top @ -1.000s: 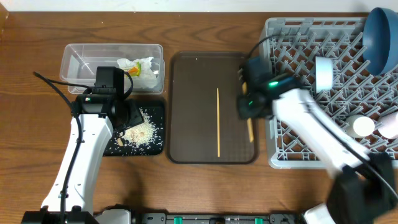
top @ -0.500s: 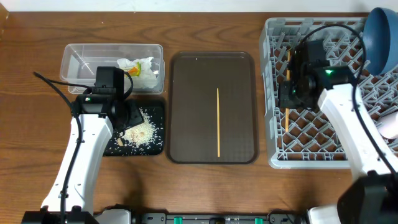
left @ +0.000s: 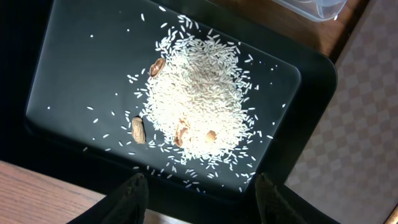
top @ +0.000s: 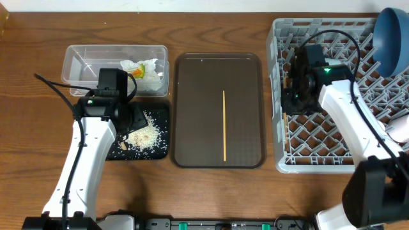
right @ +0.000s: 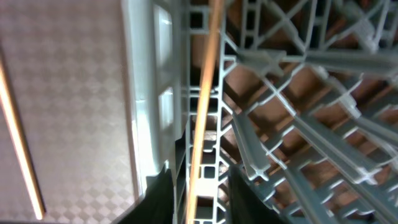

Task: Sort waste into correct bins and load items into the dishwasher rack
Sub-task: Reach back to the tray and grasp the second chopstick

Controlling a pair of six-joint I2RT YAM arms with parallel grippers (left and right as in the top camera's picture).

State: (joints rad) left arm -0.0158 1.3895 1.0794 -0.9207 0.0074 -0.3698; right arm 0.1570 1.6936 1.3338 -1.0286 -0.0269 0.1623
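The white rice point(left: 199, 93) is heaped in the black tray point(left: 74, 74). My left gripper point(left: 200, 202) hangs open and empty over the tray's near edge. The tissue point(top: 148, 71) and the yellow-green wrapper point(top: 134, 73) lie in the clear tub point(top: 83, 61). My right gripper point(right: 200, 190) is open over the left edge of the grey rack point(top: 332, 160). One chopstick point(right: 202, 106) lies along the rack's lattice between the fingers, clear of both. The other chopstick point(top: 224, 124) lies on the brown tray point(top: 198, 96). The dark blue plate point(top: 391, 38) stands in the rack's far right corner.
A few brown nut-like bits point(left: 138, 129) lie in the rice. A pale cup point(top: 401, 131) shows at the rack's right edge, behind my right arm. The rack's upright pegs point(right: 298, 124) crowd around my right gripper.
My right gripper carried a chopstick from the brown tray over to the rack's left side. The chopstick now lies in the lattice with the fingers apart from it. The left arm has not moved.
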